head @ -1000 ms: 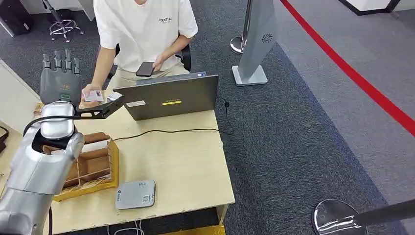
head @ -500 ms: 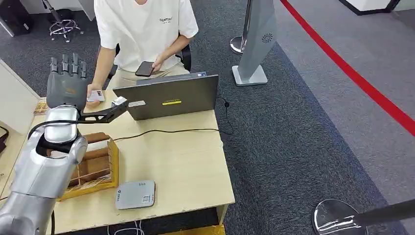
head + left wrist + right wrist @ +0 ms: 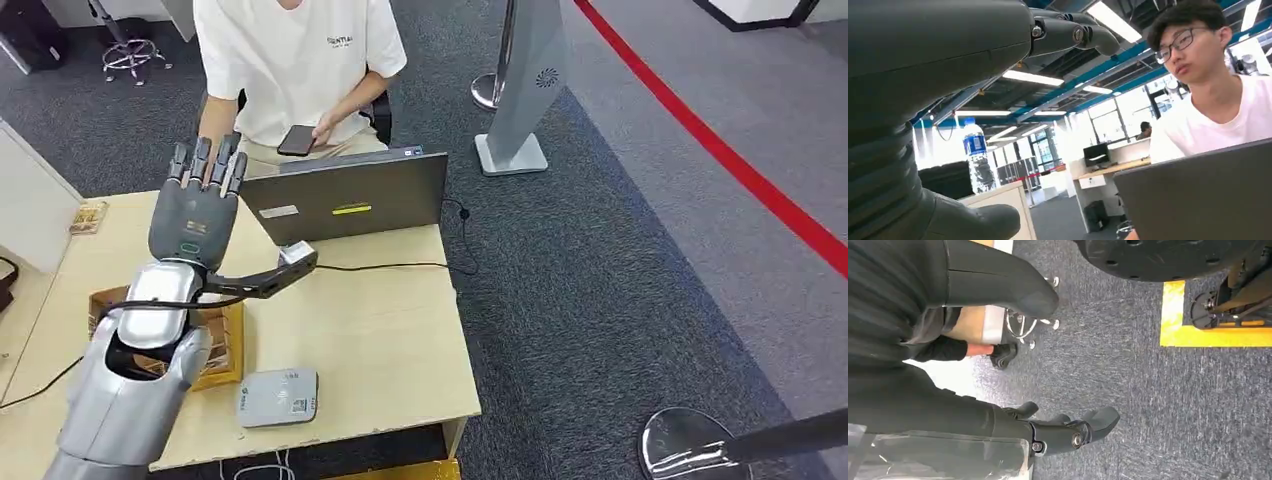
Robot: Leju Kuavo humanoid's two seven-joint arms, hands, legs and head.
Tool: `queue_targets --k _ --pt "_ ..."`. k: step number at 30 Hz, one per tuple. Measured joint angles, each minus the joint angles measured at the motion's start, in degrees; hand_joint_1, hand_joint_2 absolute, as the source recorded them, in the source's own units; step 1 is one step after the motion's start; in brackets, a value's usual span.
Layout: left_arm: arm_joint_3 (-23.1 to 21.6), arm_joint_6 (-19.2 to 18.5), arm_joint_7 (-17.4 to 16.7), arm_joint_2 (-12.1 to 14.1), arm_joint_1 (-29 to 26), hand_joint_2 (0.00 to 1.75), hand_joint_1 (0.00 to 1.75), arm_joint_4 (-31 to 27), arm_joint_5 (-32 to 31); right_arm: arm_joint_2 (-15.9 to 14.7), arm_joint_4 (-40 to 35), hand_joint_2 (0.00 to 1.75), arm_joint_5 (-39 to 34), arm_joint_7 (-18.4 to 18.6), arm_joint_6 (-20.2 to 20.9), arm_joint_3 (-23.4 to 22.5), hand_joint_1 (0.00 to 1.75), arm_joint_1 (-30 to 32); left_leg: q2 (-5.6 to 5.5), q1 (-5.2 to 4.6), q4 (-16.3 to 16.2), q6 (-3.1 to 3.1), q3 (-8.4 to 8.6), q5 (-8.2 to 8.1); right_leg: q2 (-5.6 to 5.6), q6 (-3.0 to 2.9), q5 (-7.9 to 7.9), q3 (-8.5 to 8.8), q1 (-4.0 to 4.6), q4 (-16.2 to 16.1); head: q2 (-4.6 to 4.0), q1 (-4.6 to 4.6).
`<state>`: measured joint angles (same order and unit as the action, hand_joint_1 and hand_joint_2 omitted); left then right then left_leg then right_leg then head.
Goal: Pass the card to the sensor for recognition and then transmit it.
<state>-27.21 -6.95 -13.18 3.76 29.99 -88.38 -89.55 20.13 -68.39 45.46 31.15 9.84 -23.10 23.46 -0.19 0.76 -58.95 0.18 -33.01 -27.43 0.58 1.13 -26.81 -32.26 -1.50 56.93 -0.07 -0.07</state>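
My left hand (image 3: pixel 195 210) is raised over the back left of the table, fingers stretched and apart, holding nothing. In the left wrist view the left hand (image 3: pixel 948 45) has empty air between fingers and thumb. The person (image 3: pixel 295 60) sits behind the laptop (image 3: pixel 345 195). Their forearm (image 3: pixel 208 115) runs down behind my hand, which hides their hand and any card. The grey card sensor (image 3: pixel 277 397) lies near the table's front edge. My right hand (image 3: pixel 948 410) hangs over the carpet and holds nothing.
A wooden box (image 3: pixel 222 345) stands on the table (image 3: pixel 380 340) left of the sensor, partly behind my arm. A cable (image 3: pixel 380 266) crosses the table. The person holds a phone (image 3: pixel 297 140). A sign stand (image 3: pixel 525 90) and a stanchion base (image 3: pixel 690 440) stand on the carpet.
My left hand was beside the person's hand, which held the card, and has moved right and nearer over the table. The person's card hand is now covered by my hand.
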Motion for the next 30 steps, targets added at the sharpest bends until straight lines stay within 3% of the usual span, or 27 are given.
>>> queue_targets --k 5,16,23,30 --pt "1.4 0.77 3.76 -1.62 -3.08 1.75 0.0 -3.9 0.0 0.0 -0.31 1.75 -0.44 0.09 -0.48 0.18 0.0 0.32 -0.03 0.02 0.0 -0.01 0.01 0.02 -0.07 0.0 0.0 0.01 0.01 0.02 0.0 -0.02" --pt "2.25 1.22 10.82 -7.22 -16.97 1.75 0.0 -17.14 1.4 0.0 -1.11 1.75 -3.0 1.22 -3.3 0.68 0.0 1.11 -0.02 -0.01 0.01 0.05 -0.02 -0.06 -0.06 0.02 -0.03 0.0 0.0 -0.01 0.0 0.0" --pt "6.06 3.91 12.31 -8.22 -26.71 1.75 0.0 -20.73 5.49 0.0 -2.14 1.75 -5.31 2.91 -4.94 1.95 0.0 2.25 0.0 0.02 0.02 0.05 -0.01 -0.07 -0.06 0.06 -0.11 -0.01 0.01 -0.01 0.0 -0.02" --pt "7.85 4.2 12.48 -8.42 -29.54 1.75 0.0 -21.88 5.66 0.0 -2.75 1.75 -5.33 2.99 -5.09 2.56 0.0 2.59 -0.05 0.01 0.02 0.05 -0.02 -0.06 -0.08 0.11 -0.13 0.05 0.0 -0.01 0.0 -0.02"
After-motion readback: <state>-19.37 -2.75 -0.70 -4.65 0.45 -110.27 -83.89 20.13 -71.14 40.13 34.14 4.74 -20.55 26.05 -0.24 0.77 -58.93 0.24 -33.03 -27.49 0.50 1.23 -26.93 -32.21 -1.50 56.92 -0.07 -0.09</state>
